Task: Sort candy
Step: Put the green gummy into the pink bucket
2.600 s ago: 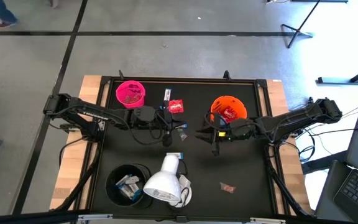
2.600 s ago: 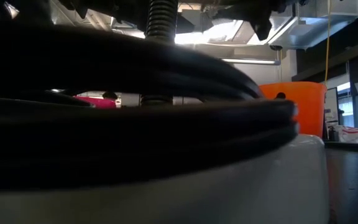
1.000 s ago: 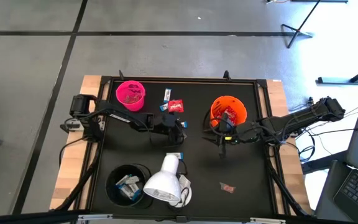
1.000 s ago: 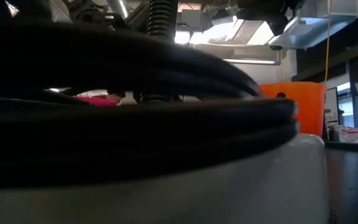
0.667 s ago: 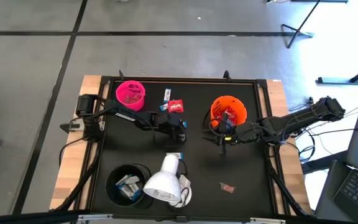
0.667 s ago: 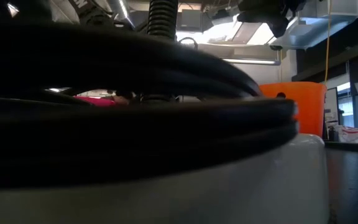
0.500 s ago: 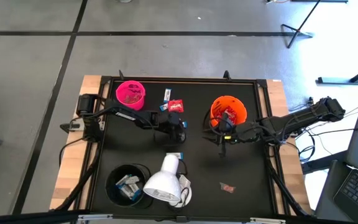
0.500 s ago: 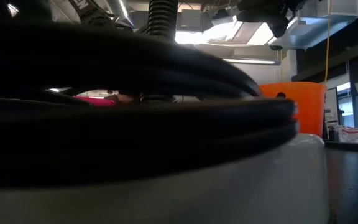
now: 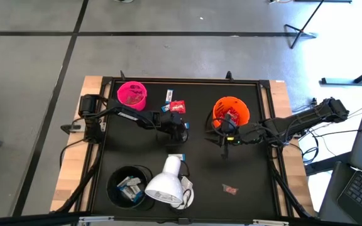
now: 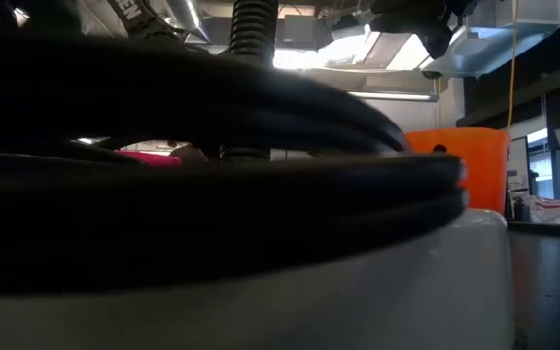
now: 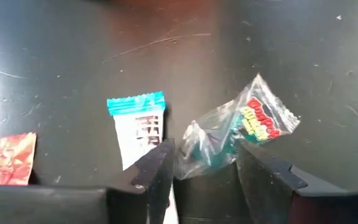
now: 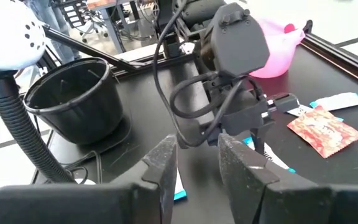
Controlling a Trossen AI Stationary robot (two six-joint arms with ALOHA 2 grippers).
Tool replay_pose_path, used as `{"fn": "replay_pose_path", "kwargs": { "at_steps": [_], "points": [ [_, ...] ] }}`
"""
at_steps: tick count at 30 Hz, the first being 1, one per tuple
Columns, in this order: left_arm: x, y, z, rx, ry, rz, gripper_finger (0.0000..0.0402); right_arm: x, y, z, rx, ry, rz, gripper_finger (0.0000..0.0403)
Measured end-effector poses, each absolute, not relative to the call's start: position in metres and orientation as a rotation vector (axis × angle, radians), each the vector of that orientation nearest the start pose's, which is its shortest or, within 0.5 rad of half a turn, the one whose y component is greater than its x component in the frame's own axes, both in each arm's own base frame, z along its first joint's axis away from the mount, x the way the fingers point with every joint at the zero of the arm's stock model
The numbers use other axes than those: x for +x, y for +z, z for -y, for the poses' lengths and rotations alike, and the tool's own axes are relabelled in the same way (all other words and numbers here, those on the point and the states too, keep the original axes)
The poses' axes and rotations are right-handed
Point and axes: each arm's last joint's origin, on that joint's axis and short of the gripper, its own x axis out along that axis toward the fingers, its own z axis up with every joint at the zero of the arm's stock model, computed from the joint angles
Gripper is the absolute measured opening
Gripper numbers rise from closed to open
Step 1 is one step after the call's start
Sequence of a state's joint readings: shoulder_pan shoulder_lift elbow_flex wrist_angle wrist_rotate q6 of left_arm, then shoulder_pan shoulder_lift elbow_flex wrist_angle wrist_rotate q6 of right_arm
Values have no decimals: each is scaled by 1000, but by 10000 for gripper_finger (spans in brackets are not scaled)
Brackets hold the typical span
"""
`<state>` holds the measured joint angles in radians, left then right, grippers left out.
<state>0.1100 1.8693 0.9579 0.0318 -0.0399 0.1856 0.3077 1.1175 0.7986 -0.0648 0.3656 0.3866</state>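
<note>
Left wrist view — three sweets: clear packet [image 11: 241,134], white bar [image 11: 140,127], red packet [image 11: 6,158].

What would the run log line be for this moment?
left claw: around clear candy bag, not lifted | right claw: waiting beside orange cup | task: unfinished

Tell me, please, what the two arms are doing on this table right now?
They are sorting candy into cups. The left gripper is down at mid-table with its fingers either side of a clear candy bag; a white-and-blue bar lies just beside it. The right gripper waits next to the orange cup, nothing visible between its fingers. A red packet and another bar lie near the pink cup.
</note>
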Motion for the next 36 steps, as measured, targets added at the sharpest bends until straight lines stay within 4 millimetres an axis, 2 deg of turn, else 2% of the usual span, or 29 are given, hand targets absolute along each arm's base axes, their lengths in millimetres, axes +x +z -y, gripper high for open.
{"fn": "replay_pose_path", "kwargs": {
  "at_steps": [6, 12, 18, 22, 27, 32, 36],
  "points": [
    [355, 122, -40, 142, 54, -894, 109, 235, 285, -64, 256, -126, -351, 115],
    [355, 122, -40, 139, 56, -889, 20, 235, 285, -64, 252, -121, -357, 115],
    [354, 131, -38, 123, 66, -872, 2, 235, 284, -64, 251, -121, -359, 115],
    [352, 156, -33, 135, 70, -795, 0, 235, 284, -64, 252, -121, -359, 115],
    [340, 199, -27, 179, 134, -696, 0, 235, 284, -64, 253, -121, -359, 115],
    [313, 242, -24, 228, 257, -647, 0, 235, 285, -64, 258, -122, -358, 115],
    [284, 271, -29, 264, 390, -652, 0, 235, 285, -64, 262, -122, -356, 115]
  ]
}}
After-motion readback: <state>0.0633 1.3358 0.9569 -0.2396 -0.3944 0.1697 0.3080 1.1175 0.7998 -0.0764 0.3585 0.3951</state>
